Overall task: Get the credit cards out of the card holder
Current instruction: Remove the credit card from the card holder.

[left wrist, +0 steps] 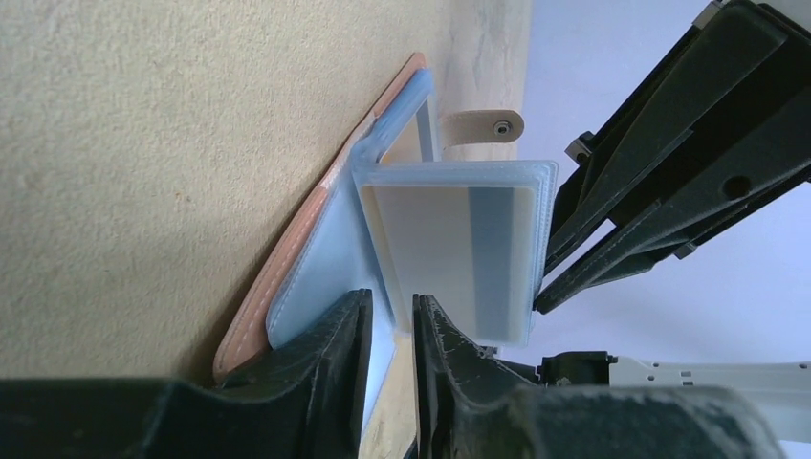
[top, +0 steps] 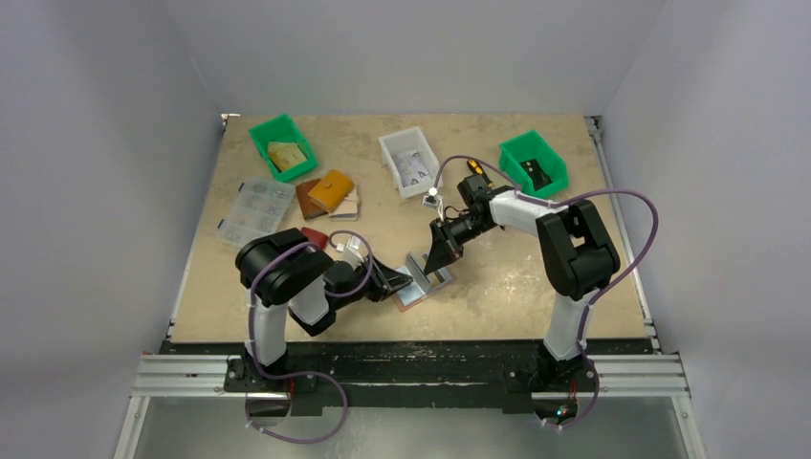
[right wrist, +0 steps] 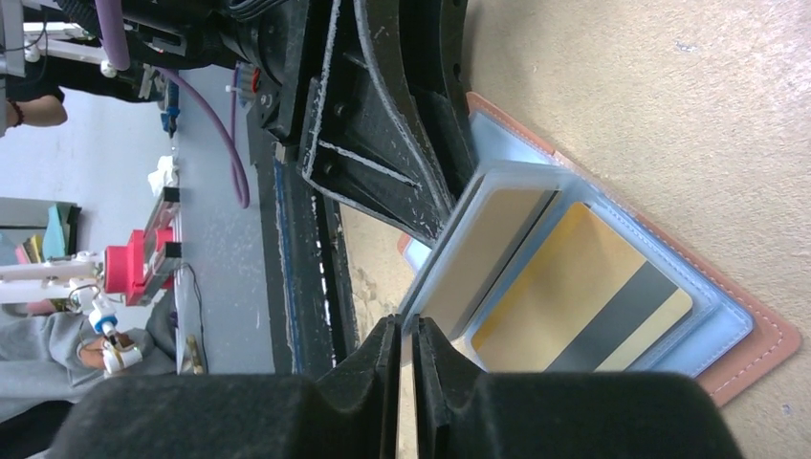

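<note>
The card holder (top: 422, 290) lies open on the table, brown-pink leather (left wrist: 287, 256) down, with clear sleeves. My left gripper (top: 401, 283) is opening at a lower sleeve at the near edge (left wrist: 392, 308). My right gripper (top: 441, 262) is shut on the edge of a raised sleeve stack (right wrist: 408, 327), holding it upright. The raised sleeves hold a silvery grey card (left wrist: 459, 251), and a tan card (right wrist: 490, 251) shows in the right wrist view. A gold card with a black stripe (right wrist: 579, 304) lies in the flat sleeve. The right fingers (left wrist: 612, 239) show in the left wrist view.
Two green bins (top: 283, 145) (top: 533, 163) and a white bin (top: 409, 161) stand at the back. A mustard-yellow wallet (top: 331, 191), a clear organiser box (top: 256, 210) and a small red pouch (top: 314, 235) lie at the left.
</note>
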